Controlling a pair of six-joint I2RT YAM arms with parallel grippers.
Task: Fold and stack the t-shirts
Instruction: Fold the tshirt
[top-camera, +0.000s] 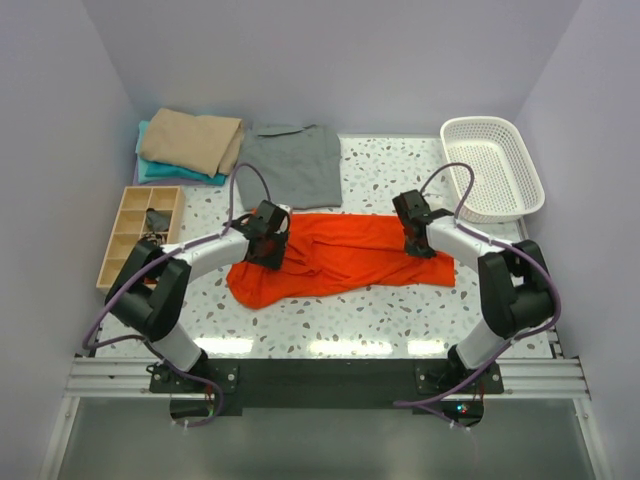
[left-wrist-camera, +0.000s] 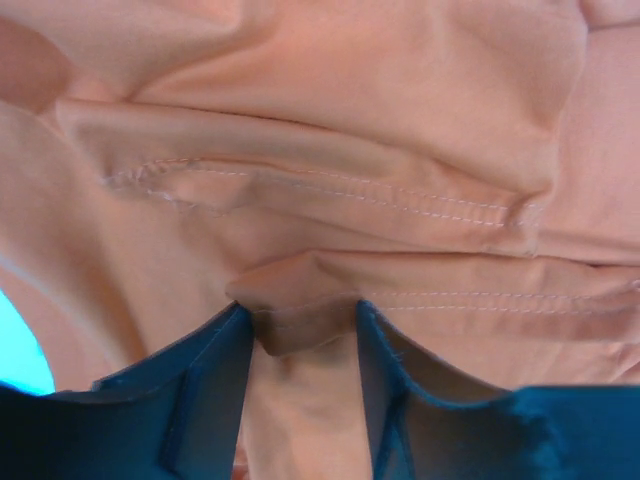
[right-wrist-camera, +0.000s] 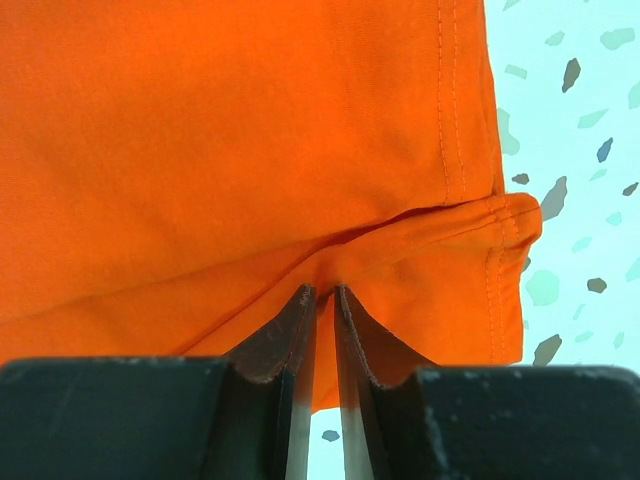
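An orange-red t-shirt (top-camera: 345, 258) lies crumpled lengthwise across the middle of the table. My left gripper (top-camera: 268, 240) is down on its left part. In the left wrist view the left gripper (left-wrist-camera: 300, 310) has its jaws half closed, with a raised ridge of the shirt's cloth (left-wrist-camera: 350, 120) wedged between them and touching both fingers. My right gripper (top-camera: 418, 228) is on the shirt's right end. The right wrist view shows the right gripper (right-wrist-camera: 323, 292) nearly closed, pinching a fold of the orange cloth (right-wrist-camera: 220, 130) near the hem. A grey t-shirt (top-camera: 295, 162) lies flat behind. Folded tan (top-camera: 190, 140) and teal (top-camera: 180, 173) t-shirts are stacked at the back left.
A white mesh basket (top-camera: 495, 165) stands at the back right. A wooden compartment tray (top-camera: 140, 235) sits at the left edge beside the left arm. Speckled tabletop (top-camera: 380, 320) shows in front of the orange shirt.
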